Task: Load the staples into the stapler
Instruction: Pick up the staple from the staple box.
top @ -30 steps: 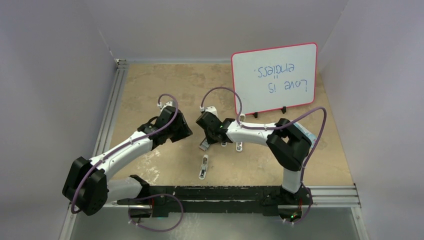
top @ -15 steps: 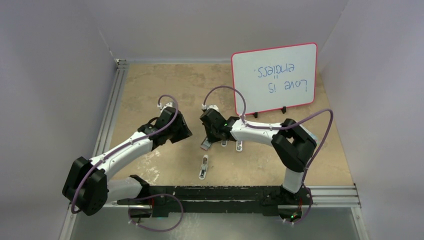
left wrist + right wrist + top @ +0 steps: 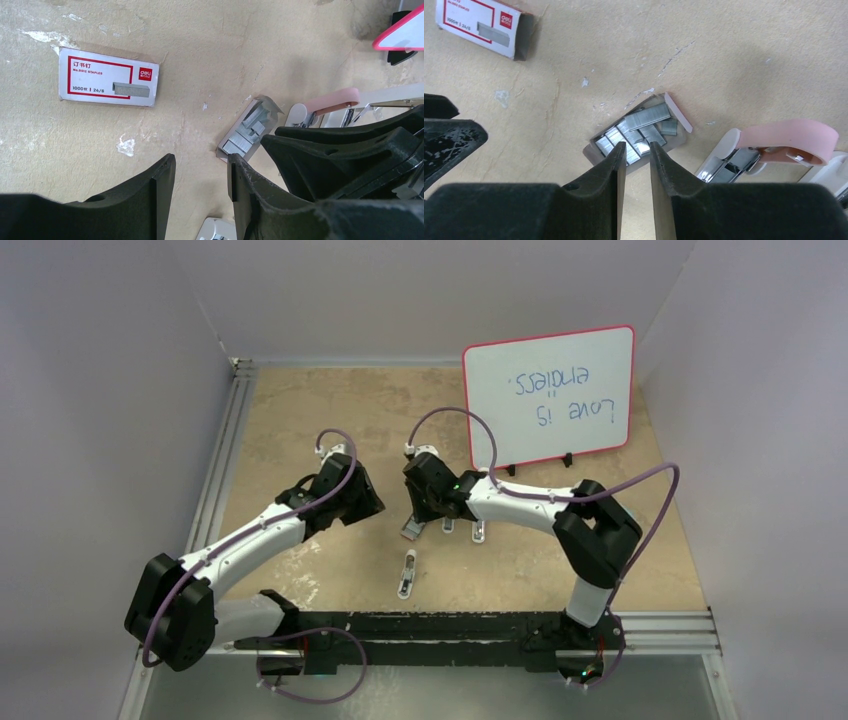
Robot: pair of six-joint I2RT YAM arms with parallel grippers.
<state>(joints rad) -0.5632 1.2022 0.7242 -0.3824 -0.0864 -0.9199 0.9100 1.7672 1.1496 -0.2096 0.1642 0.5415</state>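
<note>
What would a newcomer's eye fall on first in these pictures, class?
The red-rimmed whiteboard at the back right, its writing upside down. Then the staples in a tray just beyond the right gripper, with the pink stapler beside them and the staple box lying apart.

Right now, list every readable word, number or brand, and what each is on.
"Love is endless." on the whiteboard, handwritten, upside down from the top camera
"订书钉" on the staple box
"No.0012 STAPLES" on the same box
"1000枚 | 24/6" on the same box
"deli" on the same box, red logo
Nothing readable on the stapler.
</note>
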